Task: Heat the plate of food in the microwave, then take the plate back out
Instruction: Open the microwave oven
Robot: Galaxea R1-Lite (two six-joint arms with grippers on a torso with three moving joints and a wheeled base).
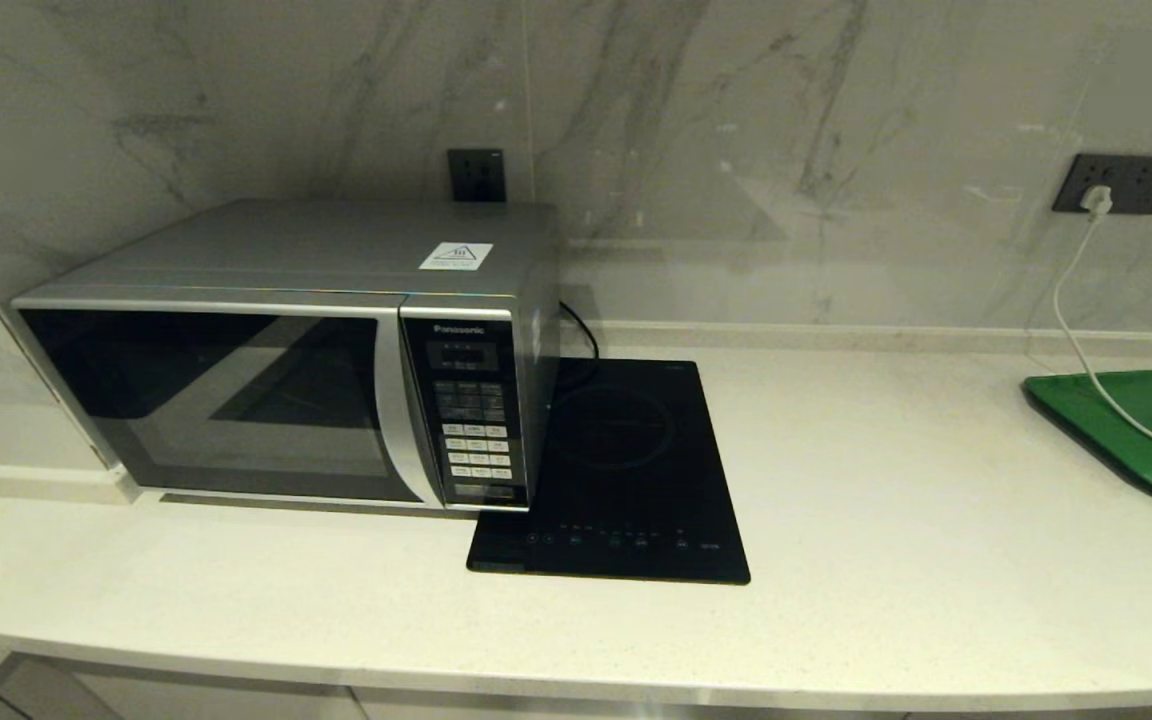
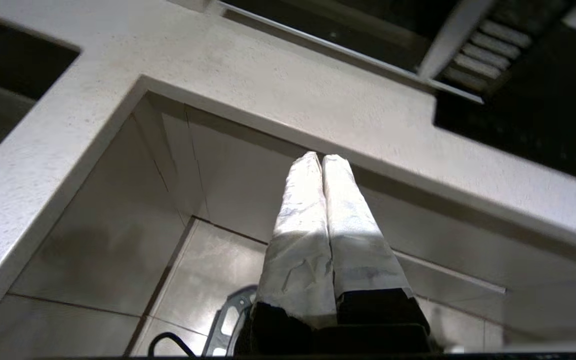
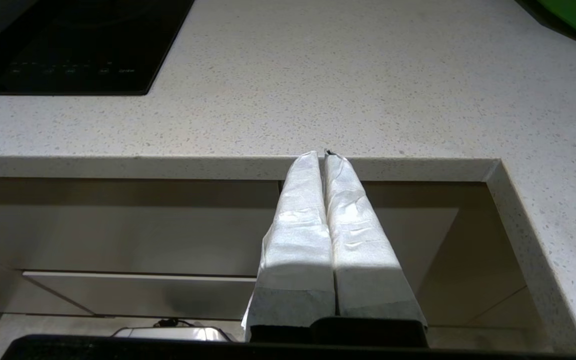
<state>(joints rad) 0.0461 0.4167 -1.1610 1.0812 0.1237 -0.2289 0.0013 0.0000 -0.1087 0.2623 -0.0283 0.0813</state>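
The silver microwave [image 1: 286, 350] stands at the back left of the white counter with its dark glass door closed; its lower edge and keypad [image 2: 473, 47] show in the left wrist view. The plate of food is out of view. My left gripper [image 2: 322, 159] hangs shut and holding nothing, below the counter's front edge on the left. My right gripper [image 3: 322, 156] is shut too, holding nothing, just below the front edge right of the hob. Neither arm shows in the head view.
A flat black induction hob [image 1: 616, 470] lies right of the microwave. A green tray [image 1: 1146, 430] sits at the far right with a white cable [image 1: 1076, 320] running over it from a wall socket. The counter front has a recessed cut-out [image 3: 248, 220].
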